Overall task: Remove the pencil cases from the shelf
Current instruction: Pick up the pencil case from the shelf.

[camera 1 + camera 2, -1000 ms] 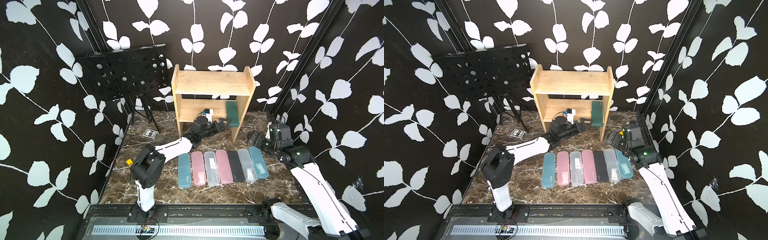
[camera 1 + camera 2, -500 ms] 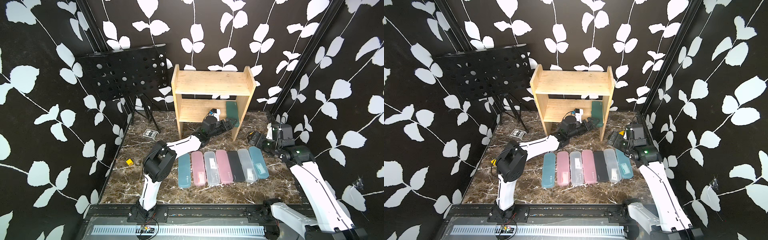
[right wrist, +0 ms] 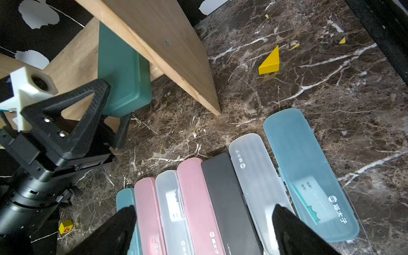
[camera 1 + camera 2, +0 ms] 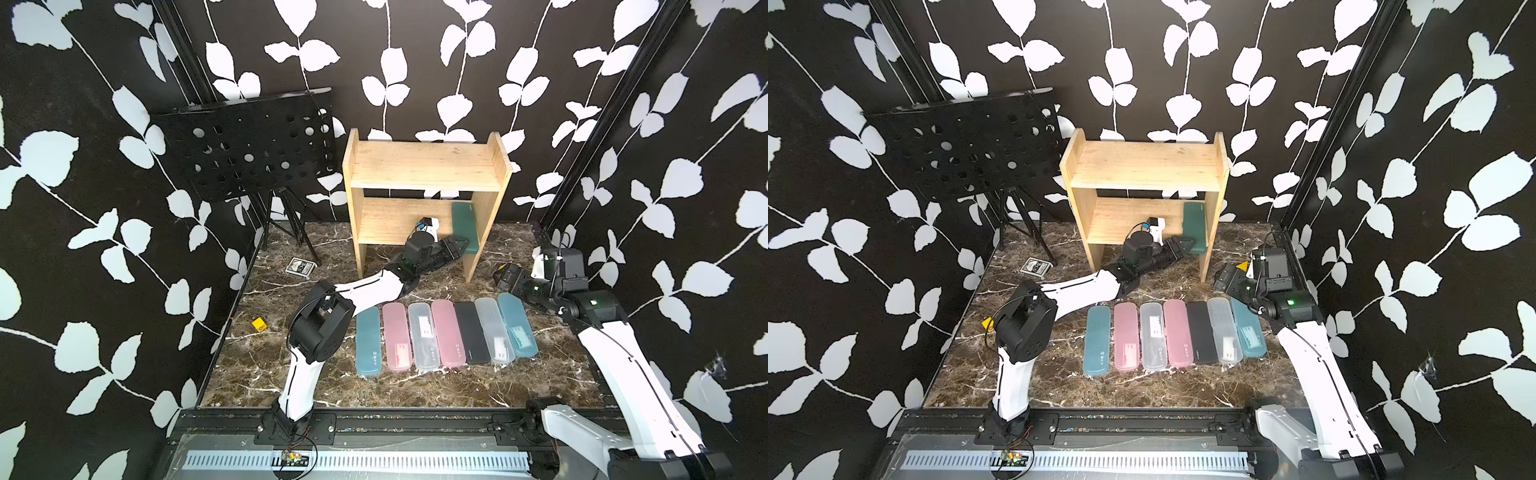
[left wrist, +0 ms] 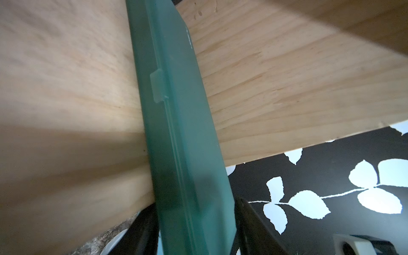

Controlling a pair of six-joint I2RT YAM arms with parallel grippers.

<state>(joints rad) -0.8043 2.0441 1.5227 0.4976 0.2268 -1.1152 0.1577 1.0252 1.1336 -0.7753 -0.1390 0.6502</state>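
Note:
One dark green pencil case (image 4: pixel 464 224) (image 4: pixel 1195 226) lies on the lower tier of the light-wood shelf (image 4: pixel 424 166) (image 4: pixel 1142 166), against its right side panel, with its near end past the front edge. My left gripper (image 4: pixel 459 245) (image 4: pixel 1185 245) (image 5: pixel 194 212) is closing on that near end, with one finger at each flat face of the case (image 5: pixel 181 132) (image 3: pixel 123 77). Several other pencil cases (image 4: pixel 446 336) (image 4: pixel 1173 336) lie side by side on the marble floor in front. My right gripper (image 4: pixel 505 276) (image 3: pixel 202 218) hangs open above the row's right part, holding nothing.
A black perforated music stand (image 4: pixel 249 153) stands at the back left. A small patterned card box (image 4: pixel 300 267) and a yellow cube (image 4: pixel 259 324) lie on the floor at the left. A yellow wedge (image 3: pixel 270 63) sits right of the shelf's leg.
My left arm reached further right along the lower tier and its jaws narrowed onto the dark green case. The right arm barely moved and stayed open.

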